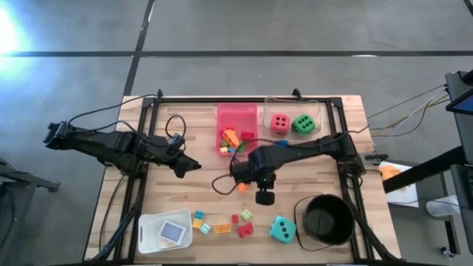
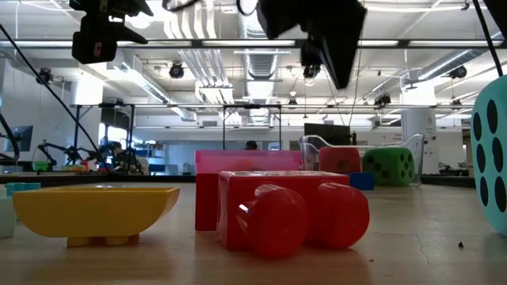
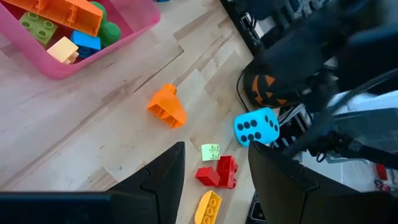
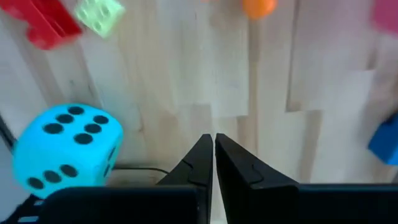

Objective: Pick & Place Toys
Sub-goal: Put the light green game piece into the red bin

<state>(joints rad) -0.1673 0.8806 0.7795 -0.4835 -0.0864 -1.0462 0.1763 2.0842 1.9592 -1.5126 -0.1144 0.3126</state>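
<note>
Dark cabled arms, wedge-shaped fingers (image 4: 194, 163)

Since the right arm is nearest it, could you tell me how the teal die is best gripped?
Probably from above, closing the jaws on two opposite flat side faces of the teal die. It sits flat on the table, clear of the red brick and black bucket.

Teal die (image 2: 492, 162) cut off at 3 o'clock in low view, pink tray (image 3: 74, 53) cropped at 11 o'clock, blue brick (image 4: 384, 140) blurred and clipped.
</note>
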